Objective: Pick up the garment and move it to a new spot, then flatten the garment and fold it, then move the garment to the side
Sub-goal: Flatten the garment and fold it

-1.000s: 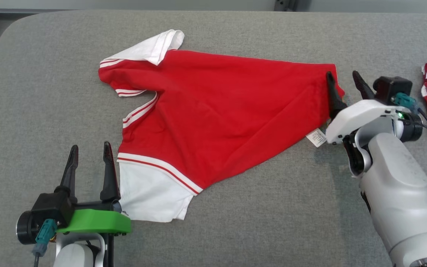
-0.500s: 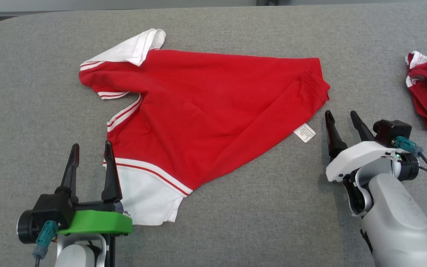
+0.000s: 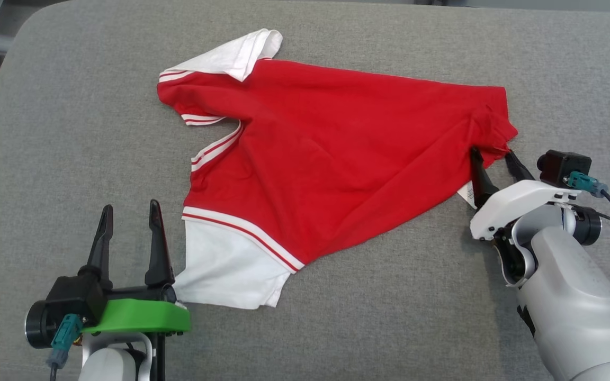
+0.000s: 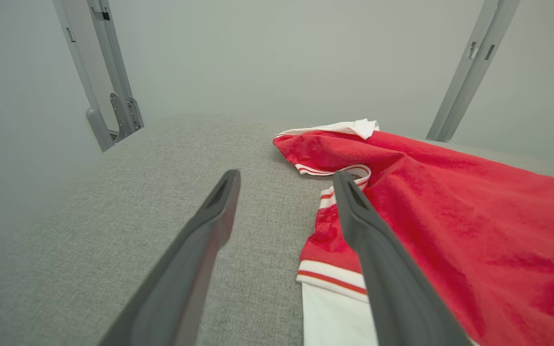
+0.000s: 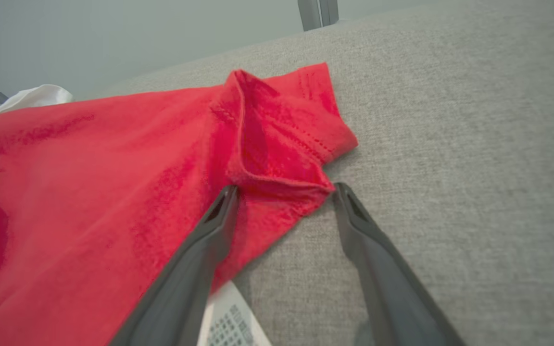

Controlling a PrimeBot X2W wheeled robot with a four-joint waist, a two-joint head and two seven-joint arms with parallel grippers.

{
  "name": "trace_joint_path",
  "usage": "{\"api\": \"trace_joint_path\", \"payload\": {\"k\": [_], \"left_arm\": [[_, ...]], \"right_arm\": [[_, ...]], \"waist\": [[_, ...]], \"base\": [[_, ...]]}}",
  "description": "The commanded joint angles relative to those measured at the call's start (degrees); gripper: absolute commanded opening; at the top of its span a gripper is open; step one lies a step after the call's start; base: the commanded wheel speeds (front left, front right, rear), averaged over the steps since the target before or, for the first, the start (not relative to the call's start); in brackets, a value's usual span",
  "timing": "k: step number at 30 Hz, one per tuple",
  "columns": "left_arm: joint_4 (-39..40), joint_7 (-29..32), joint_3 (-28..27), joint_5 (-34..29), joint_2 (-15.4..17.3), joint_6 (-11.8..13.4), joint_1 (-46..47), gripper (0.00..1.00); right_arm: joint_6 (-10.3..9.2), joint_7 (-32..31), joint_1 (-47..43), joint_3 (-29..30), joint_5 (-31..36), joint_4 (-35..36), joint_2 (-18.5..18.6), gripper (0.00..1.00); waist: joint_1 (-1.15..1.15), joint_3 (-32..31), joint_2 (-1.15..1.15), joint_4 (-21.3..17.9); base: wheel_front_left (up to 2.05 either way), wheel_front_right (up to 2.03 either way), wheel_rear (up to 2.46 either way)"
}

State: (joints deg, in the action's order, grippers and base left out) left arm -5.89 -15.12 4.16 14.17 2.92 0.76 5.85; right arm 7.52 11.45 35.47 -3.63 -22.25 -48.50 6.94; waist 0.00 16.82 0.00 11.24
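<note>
My left end effector (image 3: 129, 206): fingers spread, empty, just beside white sleeve (image 3: 225, 270). Garment (image 3: 326, 159): mid-bench (image 3: 72, 132), spread but creased, far sleeve (image 3: 231, 53) folded over, hem corner (image 3: 495, 124) bunched. My right end effector (image 3: 492, 153): fingers apart, straddling that corner, not clamped. Assessment: relocation apparently done; flattening in hand; fold and side move outstanding.

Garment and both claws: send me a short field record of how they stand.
garment: red shirt, white sleeves, spread but creased on grey table
left claw: open, beside near white sleeve, gripping nothing
right claw: open, jaws either side of folded hem corner, not closed on it
care label: by right claw
fold: not yet begun
</note>
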Motion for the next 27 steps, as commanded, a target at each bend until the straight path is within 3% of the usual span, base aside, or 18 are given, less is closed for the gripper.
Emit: {"api": "trace_joint_path", "payload": {"k": [1, 2, 3, 5, 6, 12, 18, 27], "left_arm": [[0.06, -0.01, -0.13, 0.36, 0.01, 0.27, -0.17, 1.00], [0.07, -0.01, -0.16, 0.37, 0.00, 0.32, -0.24, 1.00], [0.09, -0.01, -0.21, 0.37, 0.00, 0.32, -0.29, 1.00], [0.14, -0.01, -0.26, 0.35, 0.00, 0.40, -0.34, 1.00], [0.18, -0.01, -0.30, 0.31, 0.00, 0.44, -0.32, 1.00], [0.04, -0.01, -0.54, 0.09, 0.00, 0.27, -0.87, 1.00], [0.13, -0.01, -0.72, -0.03, 0.02, 0.14, -1.69, 1.00], [0.41, -0.02, -1.16, 0.34, 0.04, 0.11, -2.93, 1.00]], "right_arm": [[-0.06, 0.20, 0.57, -0.38, -0.68, -0.82, 0.18, 1.00], [-0.06, 0.28, 0.79, -0.63, -0.83, -1.30, 0.23, 0.62], [-0.06, 0.34, 1.07, -0.94, -1.04, -1.70, 0.28, 0.41], [-0.06, 0.65, 1.52, -1.50, -1.39, -2.37, 0.36, 0.19], [-0.06, 0.82, 1.71, -1.76, -1.50, -2.64, 0.47, 0.00], [-0.06, 2.50, 0.06, -2.65, -1.44, -1.01, 0.37, 0.00], [-0.06, 3.03, -6.02, -2.43, -1.97, 5.01, -0.26, 0.00], [-0.07, -1.13, -18.88, 3.64, -2.09, 17.38, -2.26, 0.00]], "waist": [[0.00, 0.20, 0.00, 0.50], [0.00, 0.19, 0.00, 0.53], [0.00, 0.20, 0.00, 0.51], [0.00, 0.17, 0.00, 0.36], [0.00, 0.13, 0.00, 0.18], [0.00, -1.02, 0.00, -2.09], [0.00, -2.96, 0.00, -5.56], [0.00, -5.46, 0.00, -10.69]], "base": [[0.00, 0.00, 0.00], [0.00, 0.00, 0.00], [0.00, 0.00, 0.00], [0.00, 0.00, 0.00], [0.00, 0.00, 0.00], [0.00, 0.00, 0.00], [0.00, 0.00, 0.00], [0.00, 0.00, 0.00]]}}
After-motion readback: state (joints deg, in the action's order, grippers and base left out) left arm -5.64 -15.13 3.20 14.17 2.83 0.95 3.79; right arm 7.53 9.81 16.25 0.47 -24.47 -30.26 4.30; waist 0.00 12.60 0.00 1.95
